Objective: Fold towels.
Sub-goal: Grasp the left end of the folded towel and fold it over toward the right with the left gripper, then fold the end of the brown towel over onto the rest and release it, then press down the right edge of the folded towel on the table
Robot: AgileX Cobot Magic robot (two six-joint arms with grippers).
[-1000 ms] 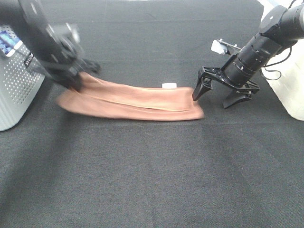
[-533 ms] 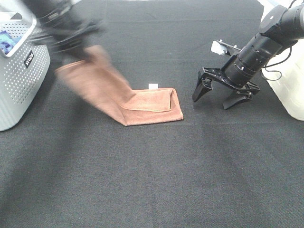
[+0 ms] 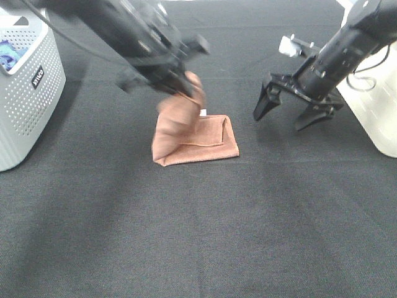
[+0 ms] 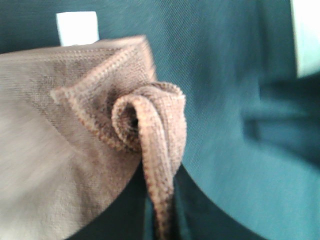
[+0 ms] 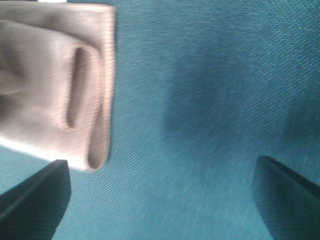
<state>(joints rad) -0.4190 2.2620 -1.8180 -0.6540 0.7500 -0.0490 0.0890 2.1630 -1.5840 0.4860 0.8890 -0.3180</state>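
1 terracotta towel (image 3: 198,141) half-folded on the black table (image 3: 186,236) between the arms. Free hem pinched tight in the left gripper (image 3: 180,84), lifted over the flat half. Right gripper (image 3: 282,118) spread wide, empty, just beside. Best to lay that hem square onto the edge by the white tag (image 3: 203,112), then let go.

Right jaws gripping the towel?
No, the right jaws stand wide open, apart from the towel.
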